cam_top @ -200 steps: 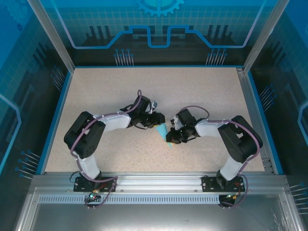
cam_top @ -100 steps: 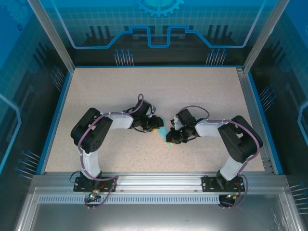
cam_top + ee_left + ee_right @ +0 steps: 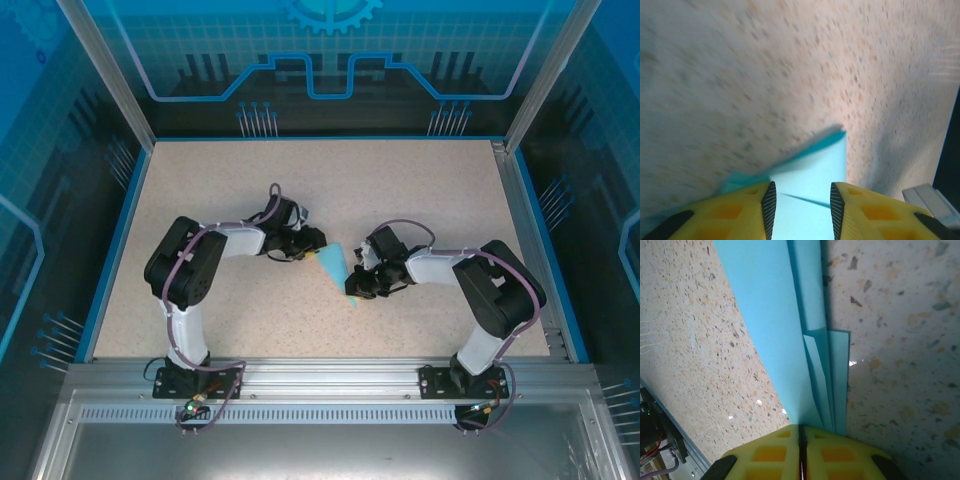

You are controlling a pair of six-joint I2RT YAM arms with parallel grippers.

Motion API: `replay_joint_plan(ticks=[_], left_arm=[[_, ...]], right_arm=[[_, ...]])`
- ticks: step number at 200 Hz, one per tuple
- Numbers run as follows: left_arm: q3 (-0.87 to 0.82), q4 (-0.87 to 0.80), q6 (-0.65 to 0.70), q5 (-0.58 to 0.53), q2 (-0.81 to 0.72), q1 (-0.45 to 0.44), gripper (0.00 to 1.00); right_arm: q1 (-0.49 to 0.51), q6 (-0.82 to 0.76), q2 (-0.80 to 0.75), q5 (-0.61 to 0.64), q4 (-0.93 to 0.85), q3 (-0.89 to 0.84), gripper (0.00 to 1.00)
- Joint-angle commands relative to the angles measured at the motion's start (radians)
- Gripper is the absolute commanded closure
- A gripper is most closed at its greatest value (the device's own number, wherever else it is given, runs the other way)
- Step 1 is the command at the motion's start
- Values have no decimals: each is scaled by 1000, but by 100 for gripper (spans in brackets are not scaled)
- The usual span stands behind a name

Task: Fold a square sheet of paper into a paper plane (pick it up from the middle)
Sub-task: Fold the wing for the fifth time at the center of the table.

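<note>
The light-blue sheet of paper (image 3: 335,262) lies on the speckled table between the two arms, folded into a slim pointed wedge with long layered flaps (image 3: 770,325). My right gripper (image 3: 356,288) pins its near end: in the right wrist view the yellow jaws (image 3: 801,432) are pressed together on the paper's edge. My left gripper (image 3: 312,252) sits at the paper's far-left end. In the left wrist view its jaws (image 3: 801,202) stand apart, and the paper (image 3: 815,170) with one crease lies flat below the gap, untouched by the pads.
The speckled tabletop (image 3: 250,190) has a blue raised border (image 3: 115,250) on the left, back and right. An aluminium rail (image 3: 320,375) with both arm bases runs along the near edge. Glass walls enclose the cell.
My left arm has swung back and to the left, uncovering more of the paper's broad end. The right arm and its grip have stayed put.
</note>
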Motion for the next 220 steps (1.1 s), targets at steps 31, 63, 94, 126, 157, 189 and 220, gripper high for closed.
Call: replay_joint_plan(ticks=[31, 63, 94, 126, 157, 189, 220], left_arm=[[41, -102, 86, -61, -5, 70, 61], [34, -138, 89, -69, -79, 73, 60], [5, -171, 56, -75, -156, 72, 57], [-26, -216, 17, -105, -228, 40, 53], [-14, -258, -2, -142, -240, -41, 51], [0, -228, -36, -145, -233, -117, 50], [34, -239, -60, -158, -204, -150, 49]], right_arm=[[-2, -4, 60, 91, -106, -49, 90], [-1, 3, 55, 67, -91, -39, 89], [-1, 18, 27, 44, -62, -27, 86], [-2, 10, 15, 48, -76, 10, 85], [-1, 18, 16, 30, -55, 24, 85], [-1, 13, -10, 27, -52, 17, 84], [-1, 2, -84, 33, -42, -10, 80]])
